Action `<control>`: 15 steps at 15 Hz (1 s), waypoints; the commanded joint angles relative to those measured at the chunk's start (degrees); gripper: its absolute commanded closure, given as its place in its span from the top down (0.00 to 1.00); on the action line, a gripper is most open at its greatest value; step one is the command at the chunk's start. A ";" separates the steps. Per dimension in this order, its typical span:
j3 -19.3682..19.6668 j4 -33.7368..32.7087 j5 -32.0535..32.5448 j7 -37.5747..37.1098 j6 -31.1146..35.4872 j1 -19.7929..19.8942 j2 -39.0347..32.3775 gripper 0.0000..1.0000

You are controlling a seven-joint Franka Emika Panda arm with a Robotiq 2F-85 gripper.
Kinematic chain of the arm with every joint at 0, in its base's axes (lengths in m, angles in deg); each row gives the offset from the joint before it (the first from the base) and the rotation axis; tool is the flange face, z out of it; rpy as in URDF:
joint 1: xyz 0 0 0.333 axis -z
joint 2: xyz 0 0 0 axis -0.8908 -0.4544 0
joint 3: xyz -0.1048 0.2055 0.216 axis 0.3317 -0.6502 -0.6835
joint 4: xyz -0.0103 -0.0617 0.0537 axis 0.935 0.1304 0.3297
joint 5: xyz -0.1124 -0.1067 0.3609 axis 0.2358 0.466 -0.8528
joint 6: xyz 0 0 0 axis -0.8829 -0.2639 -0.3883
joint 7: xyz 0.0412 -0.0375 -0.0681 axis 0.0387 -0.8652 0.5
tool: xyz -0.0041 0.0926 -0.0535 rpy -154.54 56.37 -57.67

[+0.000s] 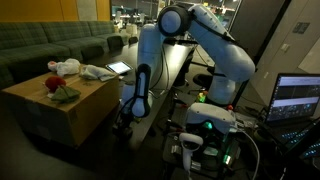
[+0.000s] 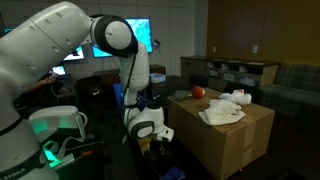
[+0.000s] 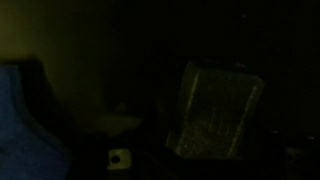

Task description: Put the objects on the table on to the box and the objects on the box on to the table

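Both exterior views show white cloth pieces (image 1: 96, 72) and red toy (image 1: 60, 89) atop box (image 1: 50, 118).

Both exterior views stand back and see the arm (image 1: 150, 60) (image 2: 130, 60) and box (image 1: 60, 110) (image 2: 225, 135) from different sides. The wrist view is close and dark.

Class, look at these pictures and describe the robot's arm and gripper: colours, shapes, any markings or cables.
The arm is glossy white: thick rounded segments with dark bands and round white caps at the joints. The gripper looks dark below a white wrist; its detail is too dim to tell. A green light glows low beside it.
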 commanded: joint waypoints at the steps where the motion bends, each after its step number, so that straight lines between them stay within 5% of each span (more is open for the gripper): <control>1: 0.74 -0.12 -0.51 0.63 0.24 -0.89 0.71 0.49; 3: 0.96 1.16 -0.15 1.13 -0.25 -0.94 2.50 0.34; 10: -1.51 8.80 2.30 5.39 -7.08 3.03 11.78 0.31; 15: -3.13 17.58 2.63 8.70 -13.96 6.42 24.59 0.31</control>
